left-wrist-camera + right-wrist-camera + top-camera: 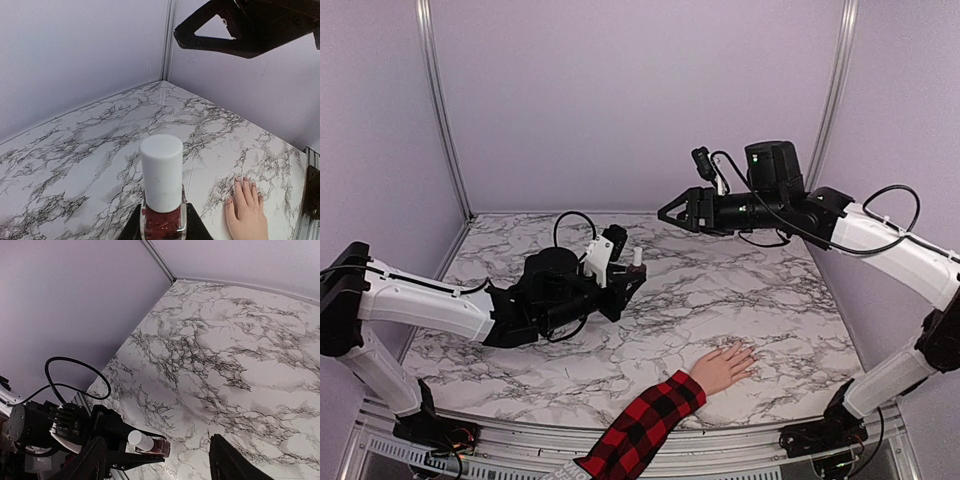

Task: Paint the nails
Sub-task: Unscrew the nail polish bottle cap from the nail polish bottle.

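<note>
Polish bottle point(162, 220) is pinched upright by left gripper point(631, 281) at approx. 9 o'clock, white cap point(161, 172) offered twd right gripper point(667, 214), held aloft at 1 o'clock, jaws spread, empty; uncapping prob. intended. Nails point(245, 180) are laid flat at 5 o'clock, w/in reach.

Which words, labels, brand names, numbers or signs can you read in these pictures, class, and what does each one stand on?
No readable text in any view.
Polish bottle: no label shows on the dark-red glass.
White cap: plain, no print.
Plaid sleeve: pattern only, no lettering.
Left arm and right arm: any markings on the housings are too small to tell.
</note>
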`<action>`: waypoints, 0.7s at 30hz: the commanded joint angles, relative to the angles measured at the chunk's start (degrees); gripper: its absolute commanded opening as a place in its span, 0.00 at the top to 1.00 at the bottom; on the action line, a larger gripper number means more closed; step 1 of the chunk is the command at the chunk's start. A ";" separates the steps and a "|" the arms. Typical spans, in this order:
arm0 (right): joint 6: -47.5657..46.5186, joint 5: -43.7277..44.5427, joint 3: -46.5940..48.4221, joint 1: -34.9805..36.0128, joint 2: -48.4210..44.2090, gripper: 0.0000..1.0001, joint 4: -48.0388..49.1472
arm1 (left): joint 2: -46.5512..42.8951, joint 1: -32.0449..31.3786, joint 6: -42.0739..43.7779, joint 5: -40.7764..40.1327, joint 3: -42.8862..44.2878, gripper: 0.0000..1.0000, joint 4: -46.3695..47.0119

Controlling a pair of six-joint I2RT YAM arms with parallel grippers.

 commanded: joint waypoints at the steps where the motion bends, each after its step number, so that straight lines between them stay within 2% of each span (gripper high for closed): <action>1: -0.96 1.58 -0.49 3.42 2.00 0.33 2.57 | 2.23 0.28 -0.59 -1.49 3.75 1.00 -0.95; 12: -2.29 5.57 -0.22 8.02 6.07 0.52 3.19 | 4.70 0.28 -2.08 0.52 6.55 1.00 -2.13; 21: -2.45 7.10 -0.80 8.42 7.30 0.61 3.05 | 4.68 0.28 -2.01 0.33 6.82 1.00 -2.13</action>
